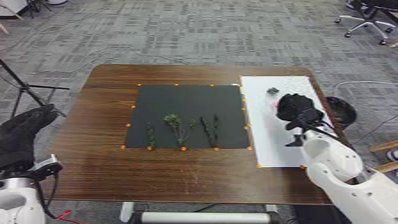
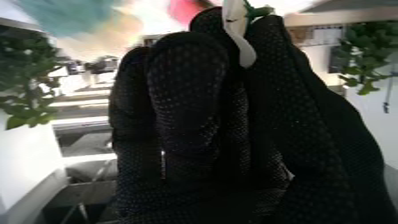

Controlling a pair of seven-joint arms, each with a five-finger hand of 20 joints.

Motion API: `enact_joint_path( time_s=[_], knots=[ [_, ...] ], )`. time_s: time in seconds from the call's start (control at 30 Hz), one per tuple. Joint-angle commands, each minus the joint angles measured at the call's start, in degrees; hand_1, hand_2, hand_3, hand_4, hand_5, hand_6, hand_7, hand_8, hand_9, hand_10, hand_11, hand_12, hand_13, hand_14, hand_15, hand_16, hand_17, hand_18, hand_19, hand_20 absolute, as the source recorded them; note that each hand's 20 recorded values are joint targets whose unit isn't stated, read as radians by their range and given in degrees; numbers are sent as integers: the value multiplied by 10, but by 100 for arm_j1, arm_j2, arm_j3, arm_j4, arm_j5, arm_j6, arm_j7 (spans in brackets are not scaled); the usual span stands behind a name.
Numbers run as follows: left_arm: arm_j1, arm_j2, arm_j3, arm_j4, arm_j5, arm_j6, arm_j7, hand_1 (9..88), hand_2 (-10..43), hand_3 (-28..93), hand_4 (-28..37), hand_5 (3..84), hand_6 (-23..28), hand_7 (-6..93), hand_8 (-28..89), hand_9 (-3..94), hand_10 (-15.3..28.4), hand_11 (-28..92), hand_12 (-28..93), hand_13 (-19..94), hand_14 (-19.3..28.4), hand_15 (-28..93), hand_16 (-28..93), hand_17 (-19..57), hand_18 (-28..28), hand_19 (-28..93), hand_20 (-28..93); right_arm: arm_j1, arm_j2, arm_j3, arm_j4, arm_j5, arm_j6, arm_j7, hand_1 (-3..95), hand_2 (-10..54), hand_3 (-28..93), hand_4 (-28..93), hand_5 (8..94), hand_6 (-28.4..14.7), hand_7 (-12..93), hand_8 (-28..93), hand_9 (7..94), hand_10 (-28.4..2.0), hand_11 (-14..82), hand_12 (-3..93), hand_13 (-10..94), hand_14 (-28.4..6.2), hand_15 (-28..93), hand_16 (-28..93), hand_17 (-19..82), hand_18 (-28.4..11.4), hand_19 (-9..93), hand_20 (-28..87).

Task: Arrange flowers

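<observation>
At nine o'clock, off the tabletop's (image 1: 222,185) side, the left hand (image 1: 27,127) has its fingers loosely straight. Across the dark mat's (image 1: 182,100) near part, slim green sprigs (image 1: 173,122) lie apart, from seven round to five o'clock. Over the white sheet (image 1: 275,155), at two o'clock, the right hand (image 1: 298,107) pinches a slender white piece (image 2: 237,32); beyond it, a small dark tuft (image 1: 273,91).

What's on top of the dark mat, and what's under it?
On the mat: a thin green sprig, a leafier one, two dark stems. Anything beneath the mat is covered.
</observation>
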Motion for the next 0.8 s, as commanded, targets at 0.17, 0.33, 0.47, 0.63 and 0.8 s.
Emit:
enact_joint_path(
  time_s=[0.17,0.33,0.47,0.63,0.8],
  knots=[
    [-107,16,158,81,6,-5,1,297,12,680,-197,531,30,159,-72,526,140,214,140,426,163,149,23,88,126,128,198,3111,-1512,-1271,1341,-43,-461,-933,620,-95,562,-130,735,-6,268,204,889,-72,81,406,879,-25,435,377,496,-165,609,500],
    [-186,21,247,106,8,-26,32,297,11,681,-197,531,30,159,-72,526,140,214,140,426,163,149,23,88,126,128,198,3284,-2821,-701,2243,-266,-534,-831,619,-95,564,-132,734,-5,270,203,890,-72,82,407,879,-24,436,379,495,-164,610,503],
    [-262,47,310,150,15,-54,48,296,11,681,-197,531,30,159,-72,526,140,213,139,426,162,148,23,89,125,128,198,3331,-3486,-410,2735,-647,-739,-834,618,-95,566,-132,733,-5,273,201,890,-72,83,409,879,-24,439,380,494,-165,610,506],
    [-265,62,320,147,8,-44,56,297,11,681,-197,531,30,160,-72,527,141,214,140,426,163,147,23,89,125,128,198,3203,-3759,-600,2711,-600,-917,-891,617,-95,567,-134,733,-4,276,200,892,-72,84,408,880,-25,441,381,494,-165,610,508],
    [-260,90,290,147,17,-49,34,297,10,681,-198,531,30,160,-72,526,140,213,140,426,162,147,23,89,125,128,198,3186,-3782,-1218,2424,-463,-1123,-1104,619,-95,567,-135,734,-5,277,197,893,-72,84,408,880,-26,442,380,493,-165,610,510]
  ],
)
